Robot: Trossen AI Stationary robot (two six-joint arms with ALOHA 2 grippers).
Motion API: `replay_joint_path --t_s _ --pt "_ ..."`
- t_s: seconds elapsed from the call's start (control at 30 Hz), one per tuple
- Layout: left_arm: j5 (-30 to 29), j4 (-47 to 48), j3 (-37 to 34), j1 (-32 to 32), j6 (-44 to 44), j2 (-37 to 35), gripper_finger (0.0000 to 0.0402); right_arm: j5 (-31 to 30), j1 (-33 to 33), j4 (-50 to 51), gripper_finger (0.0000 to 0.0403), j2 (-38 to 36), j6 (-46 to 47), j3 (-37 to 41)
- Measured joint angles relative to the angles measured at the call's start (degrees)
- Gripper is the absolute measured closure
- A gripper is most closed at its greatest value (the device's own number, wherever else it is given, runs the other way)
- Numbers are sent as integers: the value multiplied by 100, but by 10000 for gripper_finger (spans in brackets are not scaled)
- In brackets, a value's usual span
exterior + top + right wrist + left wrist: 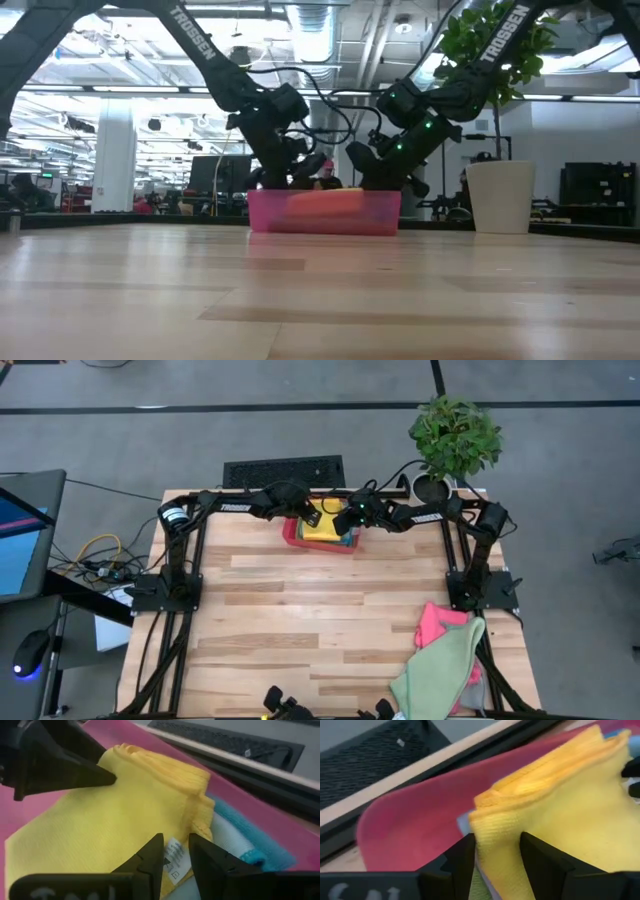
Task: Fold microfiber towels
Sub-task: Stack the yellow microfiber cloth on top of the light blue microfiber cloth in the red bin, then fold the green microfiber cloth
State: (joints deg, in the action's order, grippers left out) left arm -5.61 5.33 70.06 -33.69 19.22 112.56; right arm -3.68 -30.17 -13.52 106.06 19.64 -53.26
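A folded yellow microfiber towel (322, 524) lies on top of a stack in the red tray (291, 534) at the table's far edge. Under it show a light blue towel (235, 840) and a green one (476, 889). My left gripper (307, 517) comes at the tray's left end and is shut on the yellow towel's corner (497, 852). My right gripper (351, 520) comes from the tray's right end and is shut on the towel's edge by its white label (175, 856). In the low view both grippers dip behind the tray's wall (380, 215). My left gripper pinches the yellow towel's folded corner (495, 832) between its two fingers, several layers thick, slanting down from the table's left. The towel rests on the stack in the tray. My right gripper pinches the yellow towel's edge at the white label (176, 851) between its two fingers, slanting down from the table's right. That edge lies on the light blue towel beneath.
A loose pile of pink and green towels (445, 660) lies at the table's near right corner. A black mesh panel sits just beyond the far edge, and a potted plant (455, 440) stands at the far right corner. Bare wood spans the table's middle (320, 620).
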Motion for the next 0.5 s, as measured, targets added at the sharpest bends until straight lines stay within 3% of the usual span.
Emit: replay_joint_path --t_s 0.07,0.27,0.5 --pt "195 -9 2 8 18 -91 244 99 2 154 284 -180 4 29" --pt "63 245 378 42 -232 -740 220 69 -44 920 284 -1339 -396 -153" --pt "237 1557 767 271 -901 -1582 161 78 108 3676 264 -3252 -786 -336"
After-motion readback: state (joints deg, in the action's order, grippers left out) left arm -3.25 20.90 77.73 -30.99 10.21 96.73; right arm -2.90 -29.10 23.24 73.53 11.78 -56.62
